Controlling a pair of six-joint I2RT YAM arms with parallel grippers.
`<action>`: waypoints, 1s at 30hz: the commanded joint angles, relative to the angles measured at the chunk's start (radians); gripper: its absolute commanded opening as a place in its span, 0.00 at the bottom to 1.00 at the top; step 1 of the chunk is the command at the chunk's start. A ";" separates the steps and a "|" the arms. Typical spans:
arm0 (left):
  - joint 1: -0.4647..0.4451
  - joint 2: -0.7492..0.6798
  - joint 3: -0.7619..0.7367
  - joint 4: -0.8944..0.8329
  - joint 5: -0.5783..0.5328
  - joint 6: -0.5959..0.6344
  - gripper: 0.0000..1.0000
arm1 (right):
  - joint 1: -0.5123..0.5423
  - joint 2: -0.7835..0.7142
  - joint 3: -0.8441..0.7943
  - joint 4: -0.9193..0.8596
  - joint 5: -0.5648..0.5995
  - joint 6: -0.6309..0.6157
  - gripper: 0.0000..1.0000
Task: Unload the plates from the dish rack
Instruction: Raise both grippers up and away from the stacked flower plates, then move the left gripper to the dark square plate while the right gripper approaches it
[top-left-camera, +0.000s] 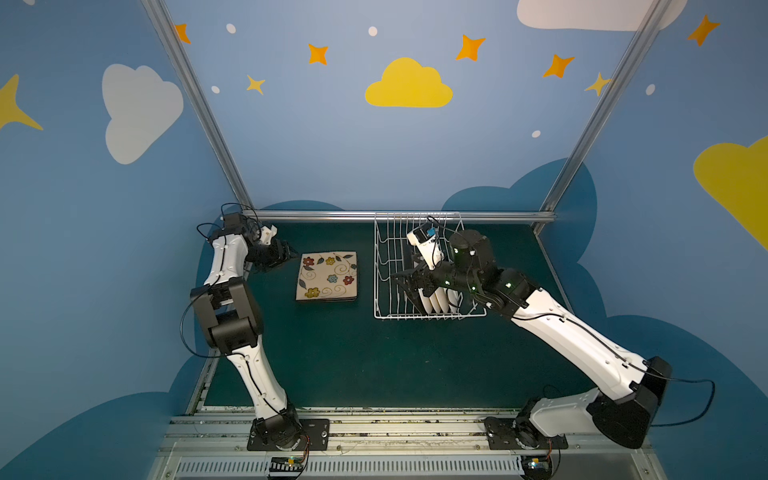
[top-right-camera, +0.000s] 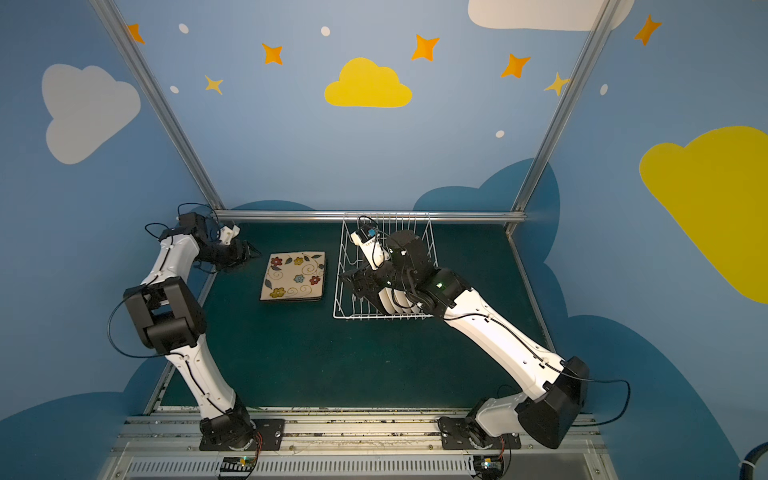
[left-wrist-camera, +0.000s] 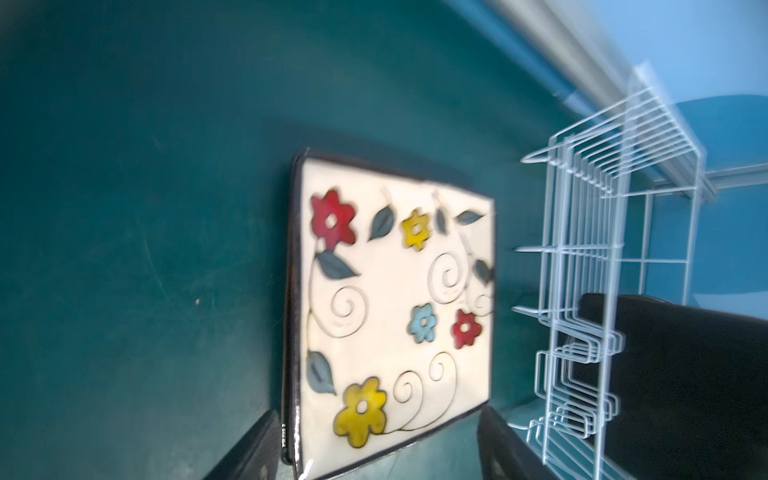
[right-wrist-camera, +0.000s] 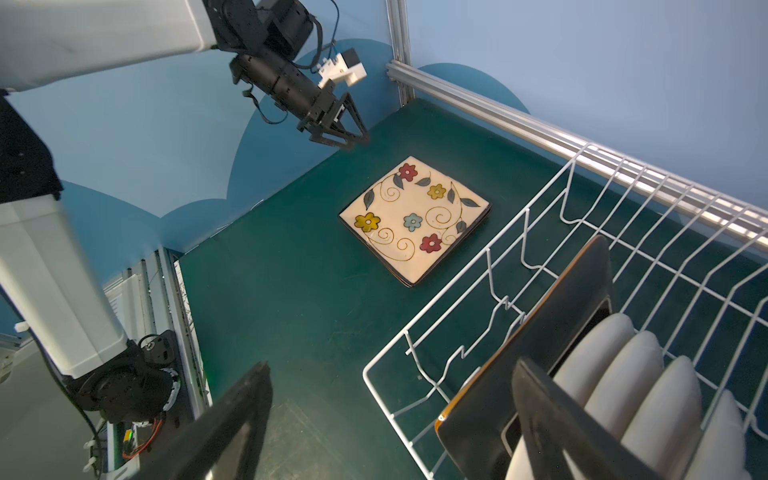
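A cream flowered plate (top-left-camera: 327, 276) (top-right-camera: 293, 276) lies face up on a low stack on the green mat, left of the white wire dish rack (top-left-camera: 384, 266) (top-right-camera: 341, 270). A black-backed plate (right-wrist-camera: 540, 353) stands on edge in the rack, with several white plates (right-wrist-camera: 623, 374) (top-left-camera: 436, 301) behind it. My right gripper (top-left-camera: 405, 286) (right-wrist-camera: 390, 365) hangs open over the rack. One finger sits above the black plate and the white ones, the other outside the rack's corner. My left gripper (top-left-camera: 293, 252) (left-wrist-camera: 378, 415) is open and empty, raised left of the flowered stack.
An aluminium rail (top-left-camera: 316, 215) runs along the back of the mat, just behind the rack. Blue walls close in both sides. Bare green mat (top-left-camera: 374, 365) stretches from the plates and rack to the front rail, where both arm bases are mounted.
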 joint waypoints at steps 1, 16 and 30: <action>-0.020 -0.099 -0.039 0.051 0.044 -0.009 0.87 | 0.002 -0.044 -0.014 0.009 0.027 -0.027 0.90; -0.153 -0.502 -0.345 0.444 0.102 -0.252 1.00 | -0.003 -0.146 -0.106 0.034 0.191 -0.076 0.90; -0.414 -0.700 -0.413 0.359 -0.165 -0.202 1.00 | -0.023 -0.204 -0.148 -0.042 0.334 -0.048 0.90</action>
